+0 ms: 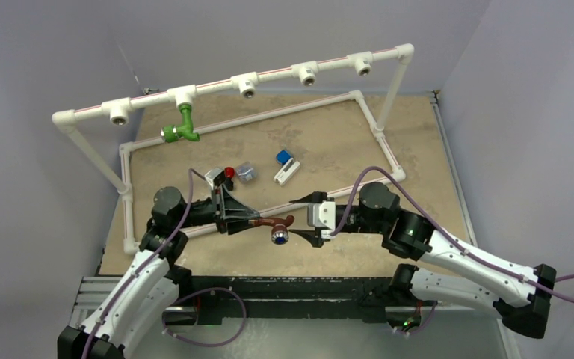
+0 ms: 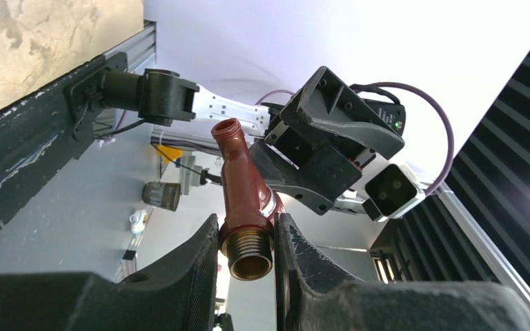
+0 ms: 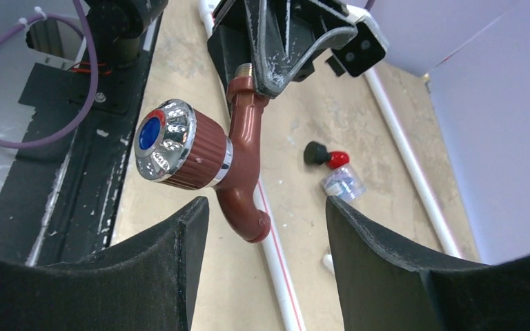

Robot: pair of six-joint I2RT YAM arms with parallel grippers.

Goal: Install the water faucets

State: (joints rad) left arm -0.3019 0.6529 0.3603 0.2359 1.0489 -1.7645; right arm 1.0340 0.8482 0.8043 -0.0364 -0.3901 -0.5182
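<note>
On my left, the left gripper is clamped on the reddish-brown faucet, its two fingers pressed against either side of the brass threaded end. The rest of the faucet sticks straight out beyond those fingertips, held off the table and pointing across toward my other hand. Its ribbed knob, with a chrome cap and a blue dot, juts out sideways from the body just past the grip.

Moving right, the right gripper faces the left one head-on with its jaws apart. From its wrist camera, the curved spout of the reddish-brown faucet hangs in the gap between the fingers - clear space on both sides, nothing touching. The knob sits just above the finger on the camera's left.

Well beyond both hands, the green faucet hangs from a tee on the upper rail of the white pipe frame, its stem running up into the fitting. Out past the left fingertips a red-and-black knob lies on the table, and a blue-white block lies beyond the right ones.
</note>
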